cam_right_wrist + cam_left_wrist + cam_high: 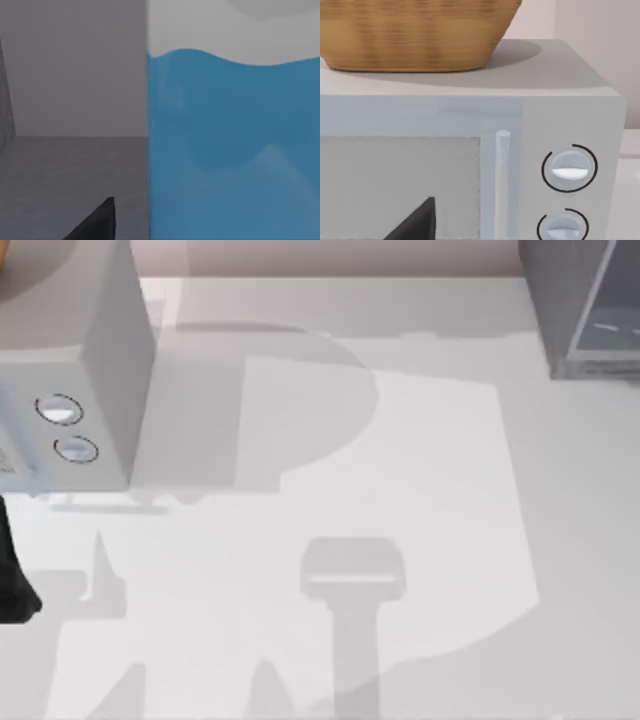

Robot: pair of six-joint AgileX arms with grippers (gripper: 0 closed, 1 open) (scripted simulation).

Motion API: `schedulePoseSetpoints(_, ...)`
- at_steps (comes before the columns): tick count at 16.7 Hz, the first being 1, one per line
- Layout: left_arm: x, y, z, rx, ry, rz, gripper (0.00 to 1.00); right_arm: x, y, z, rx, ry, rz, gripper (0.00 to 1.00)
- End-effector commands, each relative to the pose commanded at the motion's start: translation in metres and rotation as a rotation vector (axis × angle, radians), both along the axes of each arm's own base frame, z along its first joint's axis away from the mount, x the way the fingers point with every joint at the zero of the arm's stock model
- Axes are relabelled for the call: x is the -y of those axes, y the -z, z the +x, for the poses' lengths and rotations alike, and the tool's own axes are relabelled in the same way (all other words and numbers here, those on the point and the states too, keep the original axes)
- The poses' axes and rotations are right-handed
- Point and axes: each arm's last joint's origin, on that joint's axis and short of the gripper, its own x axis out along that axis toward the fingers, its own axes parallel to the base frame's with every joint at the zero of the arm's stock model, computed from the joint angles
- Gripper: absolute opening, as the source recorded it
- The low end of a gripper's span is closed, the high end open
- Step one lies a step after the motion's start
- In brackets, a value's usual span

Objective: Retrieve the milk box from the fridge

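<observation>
1. The small milk box (pixel 232 145), sky-blue sided with a white top, stands inside the large grey fridge (pixel 585 310) at the worktop's far right corner. The right wrist view sees its blue side very close, with the fridge's grey inner wall beside it.
2. Of the right pincer, one dark finger (pixel 97 222) shows low in that view, just beside the carton. I cannot tell how far it is open, nor whether it has hold of anything.
3. Risk: closing off-centre would likely push the light carton over or deeper in.
4. Risk: drawing back at an angle could knock the carton or arm against the fridge's frame and loosen the hold.
5. The left arm sits parked at the near left, facing the grey boxy appliance with two round dials (pixel 568 169) and the woven basket (pixel 415 32) on top; its pincer's opening I cannot tell either.
</observation>
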Motion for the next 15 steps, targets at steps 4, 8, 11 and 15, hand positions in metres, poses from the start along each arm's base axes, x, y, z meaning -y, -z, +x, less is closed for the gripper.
schedulePoseSetpoints(4, 0.000, 0.000, 0.000, 0.000, 0.000, 0.000, 1.00, 0.001, -0.003, 0.035, 0.013, -0.001, -0.003, 1.00)
schedulePoseSetpoints(8, 0.000, 0.000, 0.000, 0.000, 0.000, 0.000, 1.00, -0.001, -0.002, 0.052, 0.004, -0.001, -0.001, 1.00)
schedulePoseSetpoints(11, 0.000, 0.000, 0.000, 0.000, 0.000, 0.000, 1.00, -0.001, -0.002, 0.052, 0.004, -0.001, -0.001, 1.00)
schedulePoseSetpoints(15, 0.000, 0.000, 0.000, 0.000, 0.000, 0.000, 1.00, -0.001, -0.002, 0.052, 0.004, -0.001, -0.001, 0.70)
